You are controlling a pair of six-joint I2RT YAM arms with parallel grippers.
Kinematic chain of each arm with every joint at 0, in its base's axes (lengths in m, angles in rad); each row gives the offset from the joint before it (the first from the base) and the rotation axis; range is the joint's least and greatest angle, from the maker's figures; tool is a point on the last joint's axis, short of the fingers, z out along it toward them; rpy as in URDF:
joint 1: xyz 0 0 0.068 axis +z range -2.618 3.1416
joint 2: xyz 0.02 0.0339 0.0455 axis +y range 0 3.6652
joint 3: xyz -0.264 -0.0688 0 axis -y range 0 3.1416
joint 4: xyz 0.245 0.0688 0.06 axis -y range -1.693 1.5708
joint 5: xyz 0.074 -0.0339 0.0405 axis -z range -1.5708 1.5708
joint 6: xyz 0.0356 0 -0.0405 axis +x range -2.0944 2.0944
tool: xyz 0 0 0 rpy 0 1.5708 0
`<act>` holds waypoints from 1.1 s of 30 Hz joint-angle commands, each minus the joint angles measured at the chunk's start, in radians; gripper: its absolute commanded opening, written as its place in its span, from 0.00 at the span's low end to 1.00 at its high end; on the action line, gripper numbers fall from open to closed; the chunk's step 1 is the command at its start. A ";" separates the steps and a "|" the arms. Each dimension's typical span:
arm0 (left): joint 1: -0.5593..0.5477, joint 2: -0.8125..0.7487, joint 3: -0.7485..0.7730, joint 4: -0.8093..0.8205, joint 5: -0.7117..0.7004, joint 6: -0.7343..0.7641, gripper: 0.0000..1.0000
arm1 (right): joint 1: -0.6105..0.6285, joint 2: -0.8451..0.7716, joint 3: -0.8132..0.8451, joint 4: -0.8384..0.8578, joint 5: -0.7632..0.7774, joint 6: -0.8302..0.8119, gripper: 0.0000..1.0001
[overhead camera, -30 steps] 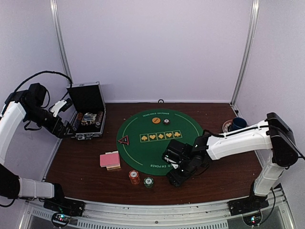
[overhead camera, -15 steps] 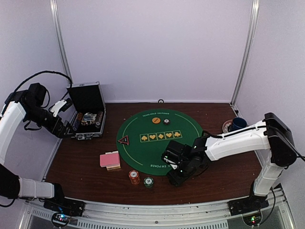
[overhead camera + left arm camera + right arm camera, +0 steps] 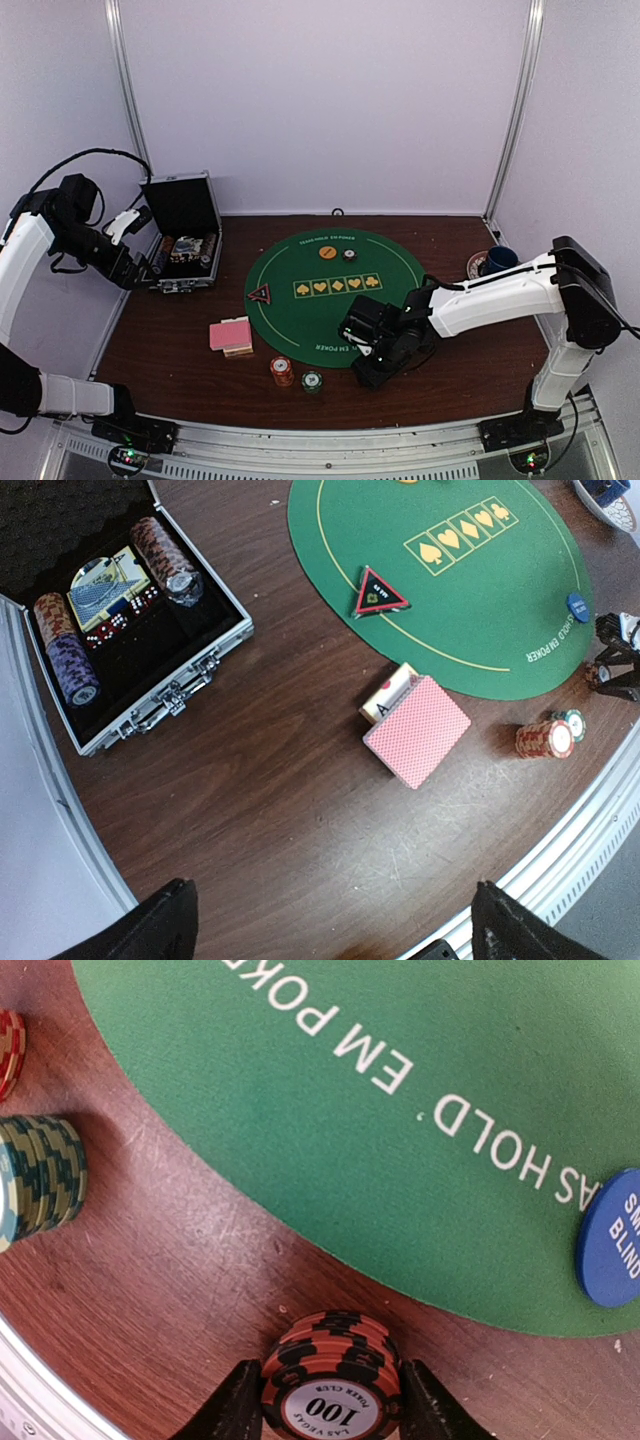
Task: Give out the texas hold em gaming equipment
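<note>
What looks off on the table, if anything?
The deck beside the mat is splayed: its pink-backed top cards sit askew, and a face-up ace pokes out underneath. Nothing looks spilled or damaged.

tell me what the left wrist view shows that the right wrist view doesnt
Only the left wrist view: the open case, the red triangle, the pink-backed cards and the row of suit symbols. Only the right wrist view: the 100 printed on the orange-black chip stack, flanked by the right tool. Both: the green mat, the blue disc, the green chip stack and the wooden table.
</note>
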 commanded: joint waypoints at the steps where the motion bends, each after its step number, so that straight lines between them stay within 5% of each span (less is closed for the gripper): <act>1: 0.006 -0.017 0.027 -0.002 0.014 -0.001 0.98 | 0.004 0.006 0.000 -0.004 0.019 -0.003 0.46; 11: 0.006 -0.019 0.025 -0.001 0.014 -0.001 0.98 | 0.005 -0.035 0.047 -0.068 0.036 -0.025 0.34; 23: 0.006 -0.023 0.019 -0.002 0.011 0.002 0.98 | 0.004 -0.046 0.228 -0.206 0.065 -0.083 0.34; 33: 0.006 -0.031 0.004 -0.001 0.015 0.004 0.97 | -0.031 0.262 0.570 -0.125 0.092 -0.138 0.31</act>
